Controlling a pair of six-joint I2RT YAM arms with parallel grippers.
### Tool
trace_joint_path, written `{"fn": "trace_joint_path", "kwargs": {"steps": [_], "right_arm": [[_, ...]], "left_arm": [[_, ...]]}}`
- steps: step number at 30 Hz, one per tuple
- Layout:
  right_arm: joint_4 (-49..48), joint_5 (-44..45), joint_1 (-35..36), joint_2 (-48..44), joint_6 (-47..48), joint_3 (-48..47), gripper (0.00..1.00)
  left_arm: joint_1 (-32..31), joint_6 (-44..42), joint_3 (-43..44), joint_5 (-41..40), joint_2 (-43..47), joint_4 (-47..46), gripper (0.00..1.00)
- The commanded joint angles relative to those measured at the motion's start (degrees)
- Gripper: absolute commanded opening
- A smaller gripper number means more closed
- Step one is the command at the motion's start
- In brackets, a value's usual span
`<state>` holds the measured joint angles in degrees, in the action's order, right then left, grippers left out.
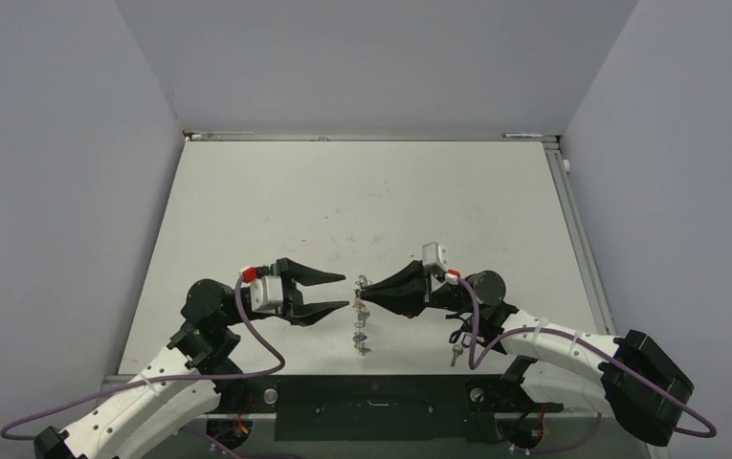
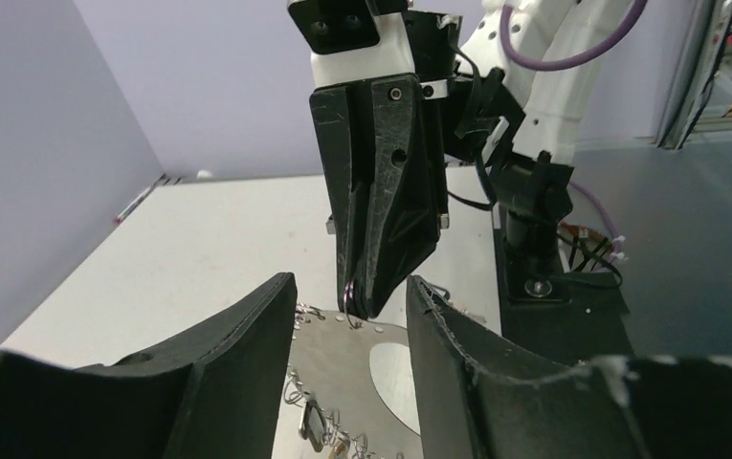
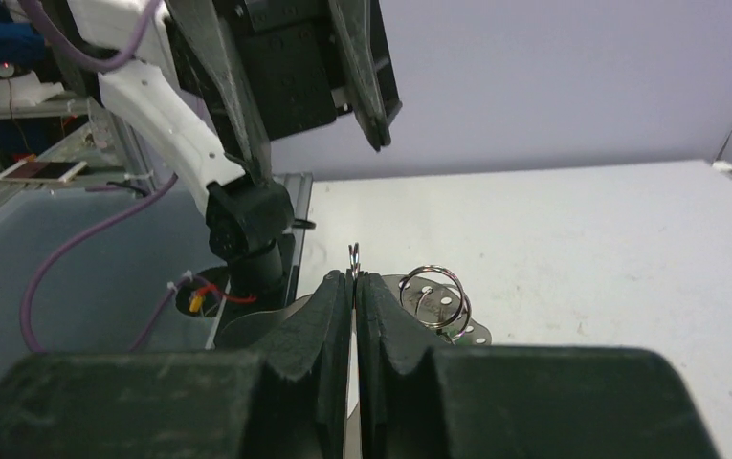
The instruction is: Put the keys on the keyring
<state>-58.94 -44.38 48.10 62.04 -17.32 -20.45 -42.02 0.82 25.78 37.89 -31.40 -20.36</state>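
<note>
Near the bench (image 1: 343, 191) edge, one key (image 1: 454, 356) seems to lie loose beside the right arm, so threading is unfinished. A metal plate with small rings and clips along its edge is below the keyring (image 3: 353, 252), which the right gripper (image 1: 360, 284) pinches in pressed-together jaws. The left gripper (image 1: 345, 292) faces it, level, jaws spread.

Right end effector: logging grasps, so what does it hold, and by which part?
Right end effector is shut on a thin metal loop, pinched at the fingertips; which part of it cannot be told.
</note>
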Motion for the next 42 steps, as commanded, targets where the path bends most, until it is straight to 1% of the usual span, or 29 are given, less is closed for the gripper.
{"fn": "trace_joint_path", "kwargs": {"steps": [1, 3, 7, 11, 13, 15, 19, 25, 35, 42], "right_arm": [[-10.5, 1.6, 0.3, -4.2, -3.7, -1.4, 0.05], [-11.8, 1.8, 0.4, -5.1, -5.0, -1.9, 0.05], [-14.1, 2.0, 0.4, -5.5, -6.6, -2.8, 0.05], [-18.1, 2.2, 0.3, -4.1, -8.7, -3.2, 0.05], [-20.5, 2.5, 0.4, -3.1, -9.8, -3.3, 0.05], [-23.7, 2.5, 0.5, -1.8, -11.5, -3.6, 0.05], [-27.2, 2.2, 0.8, 0.3, -13.7, -4.5, 0.05], [-26.9, 2.4, 2.3, 1.4, -12.8, -5.8, 0.05], [-24.4, 2.8, 5.1, 2.5, -10.3, -7.0, 0.05], [-22.3, 3.3, 6.4, 3.1, -8.0, -7.6, 0.05]], "left_arm": [[2.4, 10.1, -1.4, 7.8, -0.9, -16.6, 0.42], [3.4, 14.2, -2.1, 9.3, -2.1, -21.4, 0.41], [4.7, 18.0, -2.5, 11.3, -4.2, -26.8, 0.33], [4.8, 22.6, -2.9, 13.1, -7.1, -33.2, 0.31], [4.9, 24.1, -3.0, 13.7, -8.3, -35.4, 0.28], [4.8, 25.0, -3.2, 13.8, -9.1, -36.8, 0.28], [4.9, 25.7, -3.3, 12.6, -10.0, -37.9, 0.29], [4.8, 26.9, -3.6, 12.0, -11.3, -39.9, 0.29], [4.8, 28.0, -3.8, 11.5, -12.2, -42.3, 0.25], [4.8, 27.7, -3.9, 11.6, -12.2, -42.3, 0.23]]}}
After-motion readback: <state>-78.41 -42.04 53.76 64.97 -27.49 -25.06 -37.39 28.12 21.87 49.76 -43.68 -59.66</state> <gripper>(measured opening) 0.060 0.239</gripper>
